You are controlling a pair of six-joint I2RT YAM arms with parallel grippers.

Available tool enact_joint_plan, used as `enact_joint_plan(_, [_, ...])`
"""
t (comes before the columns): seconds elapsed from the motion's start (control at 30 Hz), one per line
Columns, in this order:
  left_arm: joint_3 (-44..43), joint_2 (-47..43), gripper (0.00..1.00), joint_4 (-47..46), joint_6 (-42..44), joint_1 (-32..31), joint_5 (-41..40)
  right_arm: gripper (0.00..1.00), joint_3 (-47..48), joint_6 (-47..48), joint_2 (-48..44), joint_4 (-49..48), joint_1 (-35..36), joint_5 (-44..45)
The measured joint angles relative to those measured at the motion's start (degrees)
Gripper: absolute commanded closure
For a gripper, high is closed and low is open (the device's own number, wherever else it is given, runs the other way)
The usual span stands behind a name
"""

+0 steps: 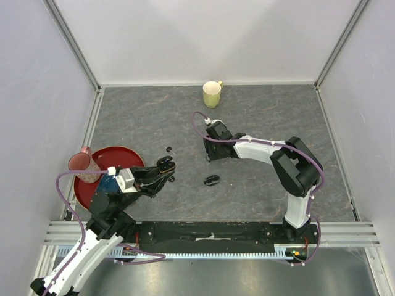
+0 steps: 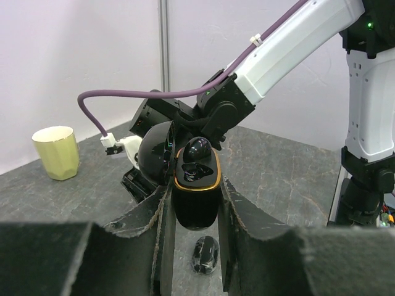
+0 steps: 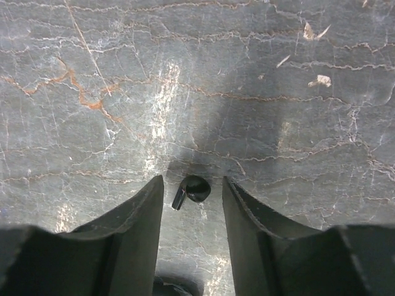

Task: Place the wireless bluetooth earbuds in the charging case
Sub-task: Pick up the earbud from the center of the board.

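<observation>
Pale lilac walls (image 1: pixel 203 37); grey marbled tabletop (image 1: pixel 265 117) (orange veins); aluminium frame posts (image 1: pixel 74 46).

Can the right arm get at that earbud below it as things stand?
Probably yes: the earbud lies on bare table between the open fingers of the right gripper, with nothing over it or crowding it.

Yellow mug (image 1: pixel 212 94), red plate (image 1: pixel 126 157) (w/ pink cup (image 1: pixel 81 160)).

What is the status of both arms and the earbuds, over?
Left gripper shut on open case, seated earbud inside. Right gripper open, jaws either side of loose earbud on table. Nothing blocks it.
</observation>
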State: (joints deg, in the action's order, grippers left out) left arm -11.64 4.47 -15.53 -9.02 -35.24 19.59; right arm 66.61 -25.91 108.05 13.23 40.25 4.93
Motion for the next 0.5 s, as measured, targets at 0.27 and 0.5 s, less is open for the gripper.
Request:
enact_joint_plan(0.27, [-0.02, -0.39, 0.98, 0.79, -0.11, 0.0, 0.0, 0.39, 1.14, -3.06, -0.52, 4.02, -0.15, 0.2])
enact_joint_plan(0.5, [-0.09, -0.39, 0.98, 0.92, -0.11, 0.0, -0.04, 0.03, 6.84, -12.52, -3.1, 13.84, -0.24, 11.21])
